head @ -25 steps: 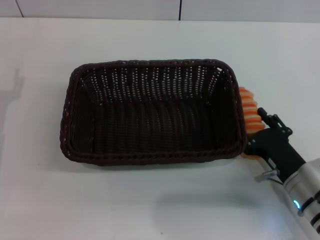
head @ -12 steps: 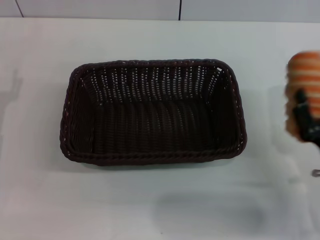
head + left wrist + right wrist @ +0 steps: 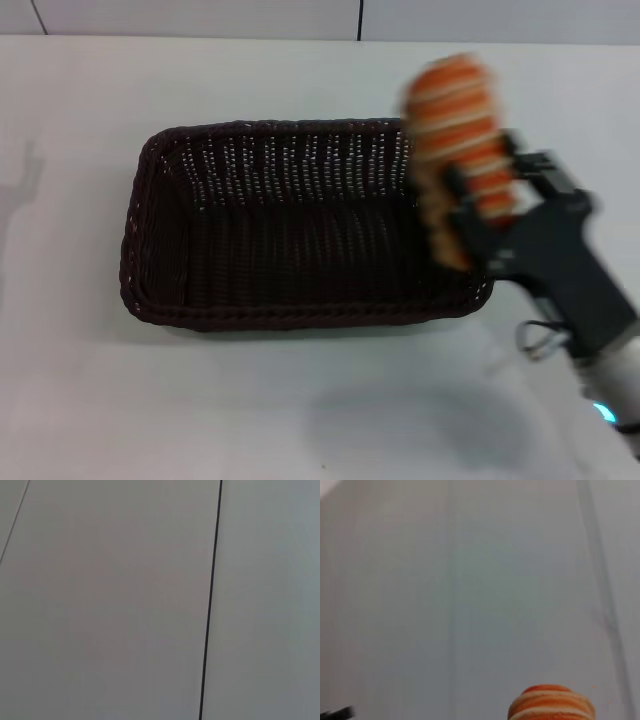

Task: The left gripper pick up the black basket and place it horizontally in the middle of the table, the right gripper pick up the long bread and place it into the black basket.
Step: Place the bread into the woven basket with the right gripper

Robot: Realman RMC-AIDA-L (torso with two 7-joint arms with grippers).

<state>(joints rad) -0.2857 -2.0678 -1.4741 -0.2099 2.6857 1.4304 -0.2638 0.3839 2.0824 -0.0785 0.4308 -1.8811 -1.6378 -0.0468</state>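
Observation:
The black basket [image 3: 300, 225] lies lengthwise across the middle of the white table [image 3: 300, 400]; it holds nothing. My right gripper [image 3: 480, 200] is shut on the long bread [image 3: 455, 130], an orange and cream striped loaf. It holds the bread up in the air over the basket's right end. One end of the bread also shows in the right wrist view [image 3: 551, 704]. The left gripper is out of view; the left wrist view shows only a pale panel with a dark seam.
The right arm's black body and silver segment [image 3: 600, 340] reach in from the lower right corner. White table lies open on all sides of the basket. A wall edge runs along the back.
My right gripper has lifted the long bread from the table beside the basket's right side. It swung out to the right, then came back left over the basket's right end.

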